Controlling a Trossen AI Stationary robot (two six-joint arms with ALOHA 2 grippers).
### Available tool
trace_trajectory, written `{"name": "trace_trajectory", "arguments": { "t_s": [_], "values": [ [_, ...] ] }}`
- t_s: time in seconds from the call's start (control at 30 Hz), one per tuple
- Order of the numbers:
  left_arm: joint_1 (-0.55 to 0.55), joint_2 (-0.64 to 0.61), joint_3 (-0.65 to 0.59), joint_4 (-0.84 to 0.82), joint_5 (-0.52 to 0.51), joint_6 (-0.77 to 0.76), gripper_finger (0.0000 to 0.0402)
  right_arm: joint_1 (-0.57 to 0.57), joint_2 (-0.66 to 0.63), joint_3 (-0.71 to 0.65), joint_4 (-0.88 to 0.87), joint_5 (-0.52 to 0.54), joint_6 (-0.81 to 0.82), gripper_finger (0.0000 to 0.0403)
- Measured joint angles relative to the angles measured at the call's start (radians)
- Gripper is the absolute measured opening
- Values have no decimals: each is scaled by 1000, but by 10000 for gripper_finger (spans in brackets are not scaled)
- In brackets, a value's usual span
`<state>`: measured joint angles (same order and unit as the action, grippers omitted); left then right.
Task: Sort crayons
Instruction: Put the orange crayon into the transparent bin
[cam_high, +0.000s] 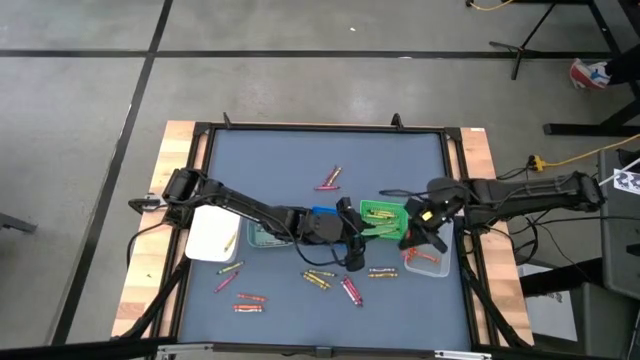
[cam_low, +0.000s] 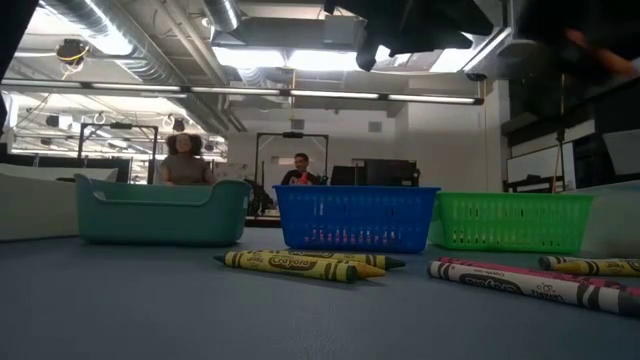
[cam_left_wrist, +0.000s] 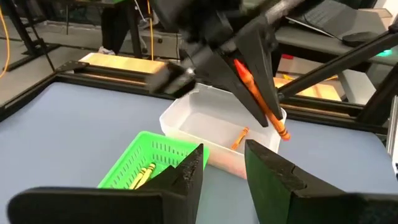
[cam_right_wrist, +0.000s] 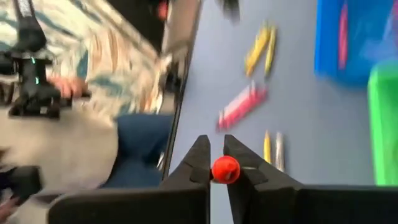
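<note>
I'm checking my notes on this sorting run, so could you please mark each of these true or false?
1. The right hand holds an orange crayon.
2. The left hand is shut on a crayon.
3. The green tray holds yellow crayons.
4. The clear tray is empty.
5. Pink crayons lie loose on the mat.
1. True: the right hand is shut on an orange crayon.
2. False: the left hand is open and holds nothing.
3. True: yellow crayons lie in the green tray.
4. False: the clear tray holds an orange crayon.
5. True: pink crayons lie on the mat.
</note>
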<state>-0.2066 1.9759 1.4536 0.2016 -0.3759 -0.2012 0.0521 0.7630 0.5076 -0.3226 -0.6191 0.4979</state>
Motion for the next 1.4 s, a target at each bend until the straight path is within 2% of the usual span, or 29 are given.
{"name": "trace_trajectory", "arguments": {
  "t_s": [0.2,0.33,0.77,1.03,1.2,1.4],
  "values": [
    [1,0,0,-2,0,-1,102,1,-16,0,-331,-23,-1,39],
    [1,0,0,-2,0,-1,102,1,-13,0,-461,4,-5,53],
    [-5,1,0,-3,0,-1,101,0,-13,0,-497,92,-5,51],
    [-17,1,0,-11,1,0,101,0,-13,0,-526,93,-5,51],
    [-22,1,0,-13,2,0,101,0,-13,0,-613,93,22,52],
    [-22,1,0,-37,5,1,101,0,-13,0,-716,93,29,93]
  ]
}}
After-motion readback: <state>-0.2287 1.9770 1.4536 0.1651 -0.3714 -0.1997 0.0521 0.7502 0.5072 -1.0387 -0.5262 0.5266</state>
